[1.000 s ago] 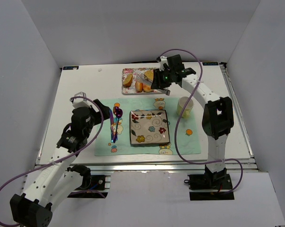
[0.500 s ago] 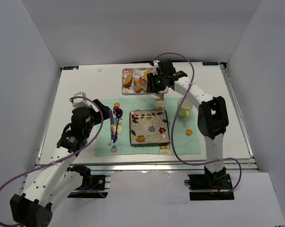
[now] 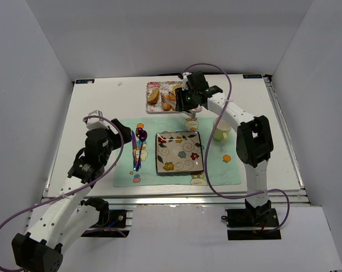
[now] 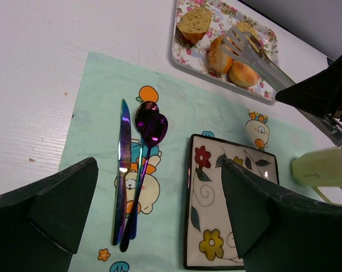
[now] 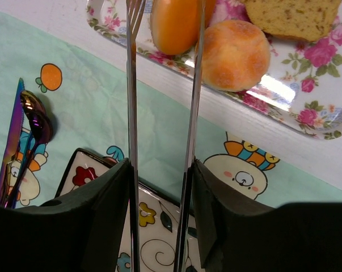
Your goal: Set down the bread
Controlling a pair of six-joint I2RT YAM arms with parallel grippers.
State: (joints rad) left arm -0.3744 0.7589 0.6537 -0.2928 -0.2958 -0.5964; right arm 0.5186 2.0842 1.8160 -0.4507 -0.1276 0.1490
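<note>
1 second on, the right gripper (image 5: 162, 175) is still over the far tray (image 5: 307, 122), pinching tongs (image 5: 131, 85) that straddle the bread (image 5: 173, 25). The left gripper (image 4: 159, 192) hangs spread wide.

right gripper (image 5: 159, 184) clamping tongs (image 5: 131, 102), arms straddling bread (image 5: 173, 22) on floral tray (image 5: 318, 85), round roll (image 5: 236, 54) beside

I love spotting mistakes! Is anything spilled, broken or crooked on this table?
Nothing stands out. The knife and spoons lie straight on the placemat, the plate sits square beside them, the cup stands upright, and the bread is on the flowered tray, between the tongs the right tool holds.
</note>
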